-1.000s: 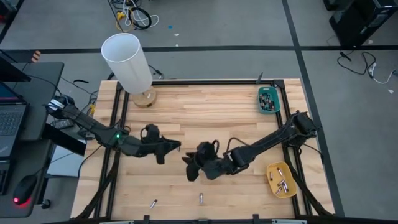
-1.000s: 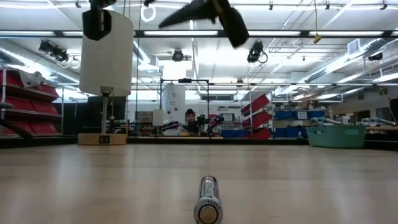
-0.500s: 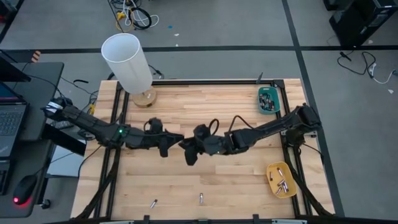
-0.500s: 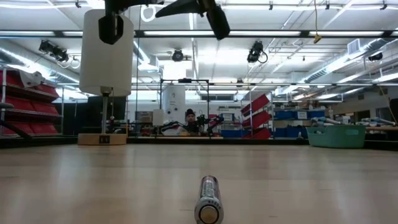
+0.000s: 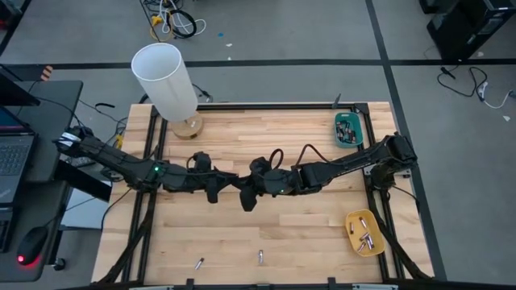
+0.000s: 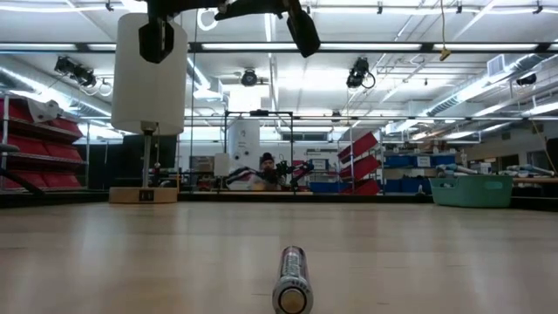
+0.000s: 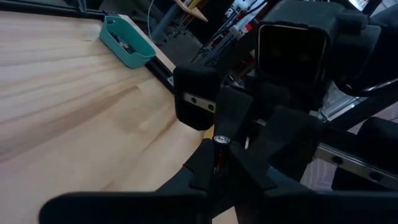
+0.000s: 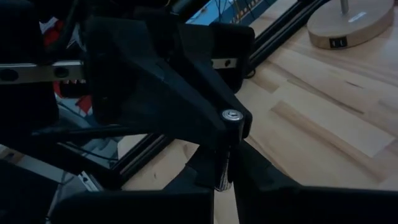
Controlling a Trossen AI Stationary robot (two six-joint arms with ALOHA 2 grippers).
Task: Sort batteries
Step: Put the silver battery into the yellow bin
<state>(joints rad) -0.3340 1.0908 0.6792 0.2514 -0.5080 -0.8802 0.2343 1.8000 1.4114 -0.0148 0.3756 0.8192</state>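
Above the table's middle my left gripper point(image 5: 232, 184) and right gripper point(image 5: 243, 190) meet tip to tip, both shut on one small dark battery point(image 7: 219, 155) with a silvery end point(image 8: 232, 115). The battery is held in the air between them. Two more batteries point(image 5: 260, 257) point(image 5: 199, 263) lie on their sides on the wood near the front edge; the low view shows one end-on point(image 6: 292, 281). At the right edge a yellow tray point(image 5: 352, 222) holds several batteries, and a teal tray point(image 5: 339, 129) holds more. My left gripper pinches the battery between its two fingers point(image 7: 198, 177), coming nearly level from the table's left. The battery's far end point(image 7: 222, 140) sticks out past the fingertips toward the right gripper, clear of the table. My right gripper pinches the battery's near part point(image 8: 222, 177) between its two fingers, slanting slightly down from the table's right. The battery runs on past the fingertips; its silvery far end point(image 8: 232, 115) sits at the left gripper's fingertips. It hangs high above the wood.
A lamp with a white shade point(image 5: 165, 76) and wooden foot point(image 5: 188, 126) stands at the far left corner. Black rails point(image 5: 371, 193) edge the table. Bare wood lies under the grippers and in front of them. A person sits far behind in the room point(image 6: 266, 166).
My right gripper has risen and gone toward the table's left and far side until it met the left gripper at the battery. My left gripper has shifted a little toward the far edge with the battery. The batteries on the table have stayed put.
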